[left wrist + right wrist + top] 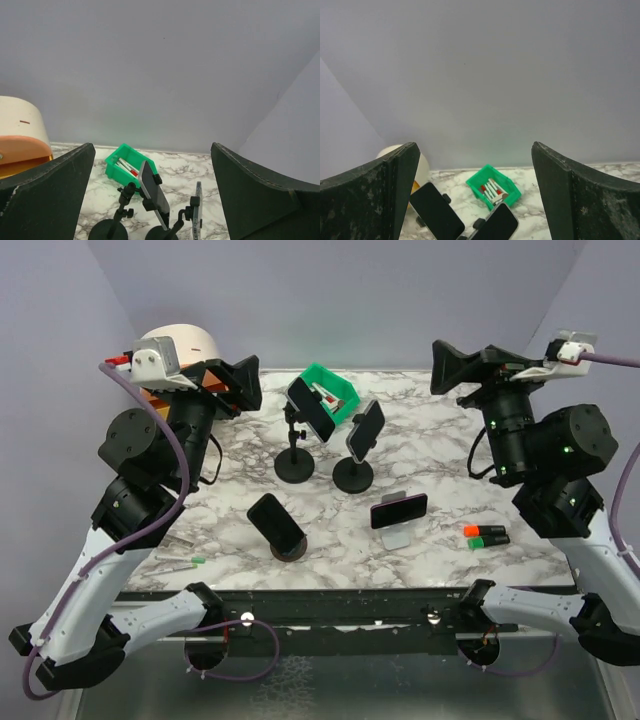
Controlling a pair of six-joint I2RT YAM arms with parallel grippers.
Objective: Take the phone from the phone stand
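Table (450,465): white marble pattern, with both arms bolted at its near edge.
Bin (338,388): green, at the far middle of the table. Pens (126,167) with red and white parts lie in it.
Left phone (312,406): dark and tilted, clamped in the left stand (294,466), a black post on a round base. It is just in front of the bin, and in the top view its upper edge overlaps the bin's front.
Right phone (366,428): dark with a pale rim, clamped in the right stand (353,476), which is of the same build. It is in front of the bin and a little to its right, just beside the left phone and apart from it.
Front phone (277,521): black, leaning on a low round stand (291,551), well in front of the bin and slightly left.
Pink phone (399,510): set crosswise on a small grey stand (398,536), well in front of the bin and to the right.
Markers (487,534): one orange and one green, side by side, far to the front right of the bin.
Small cabinet: cream and round-topped, with orange beneath, well left of the bin.
Left claw (245,385): raised off the table, left of the bin, jaws wide apart with nothing between them. Its camera looks over the bin and the two tall stands.
Right claw (440,367): raised, right of the bin, jaws spread wide, holding nothing and clear of every phone.
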